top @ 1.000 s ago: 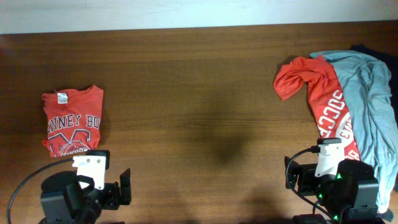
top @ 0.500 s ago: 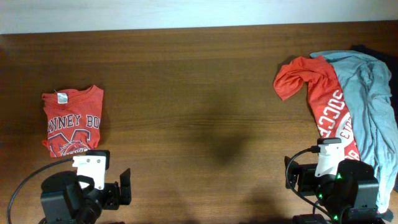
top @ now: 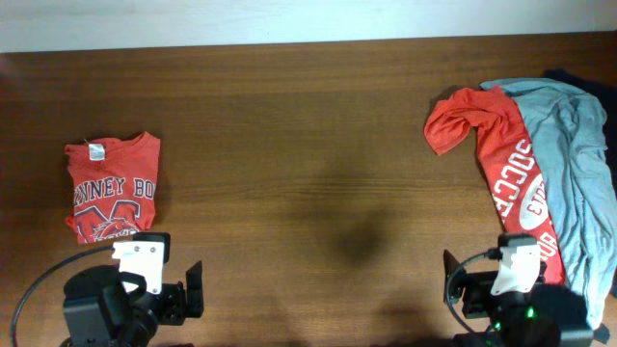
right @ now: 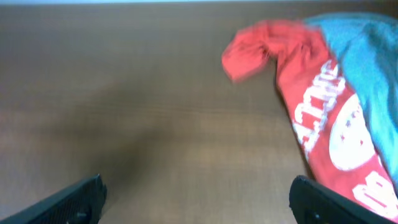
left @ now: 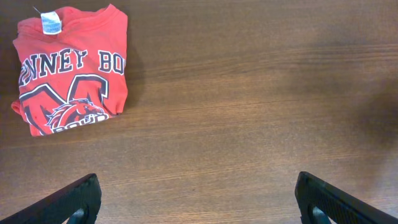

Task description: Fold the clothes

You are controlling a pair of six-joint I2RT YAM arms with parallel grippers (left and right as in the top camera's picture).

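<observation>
Noted: left hand (left: 198,190) released, empty — folded shirt (left: 68,68) ahead to its left. Noted: right hand (right: 196,190) released, empty — red shirt (right: 311,112) ahead-right, blue shirt (right: 367,56) overlapping it.

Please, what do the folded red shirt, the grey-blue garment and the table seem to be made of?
Folded red shirt: soft matte knit, probably cotton jersey; it lies flat, with a printed graphic and neck label.
Grey-blue garment: thin matte fabric, likely also jersey; it falls in soft wrinkles.
Table: dark wood or wood-look laminate, faint sheen; long grain lines show.
</observation>
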